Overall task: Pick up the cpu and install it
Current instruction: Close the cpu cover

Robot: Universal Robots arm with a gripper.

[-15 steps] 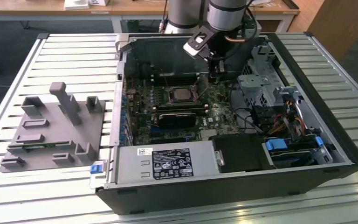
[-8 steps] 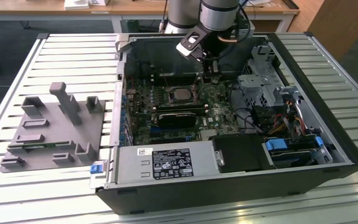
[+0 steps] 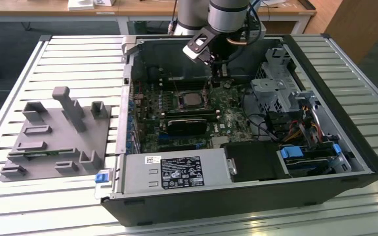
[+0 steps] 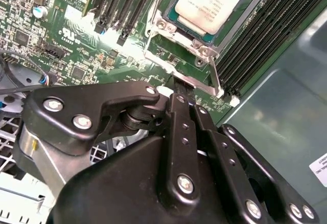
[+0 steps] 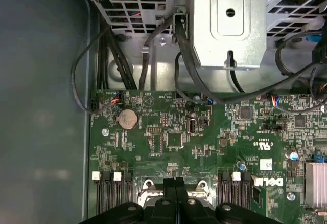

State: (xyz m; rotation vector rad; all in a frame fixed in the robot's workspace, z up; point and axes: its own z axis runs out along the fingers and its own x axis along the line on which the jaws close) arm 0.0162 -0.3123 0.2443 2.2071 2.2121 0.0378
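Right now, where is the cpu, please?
In the second wrist view, the cpu lies in the motherboard socket, flanked by black memory slots, near the gripper.

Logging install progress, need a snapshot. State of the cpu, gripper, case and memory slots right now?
cpu: seated in the motherboard socket with a metal frame around it, not held.
gripper: shut, fingers together, tips at the edge of the socket frame.
computer case: lying on its side, side panel off, interior open.
memory slots: empty beside the socket.
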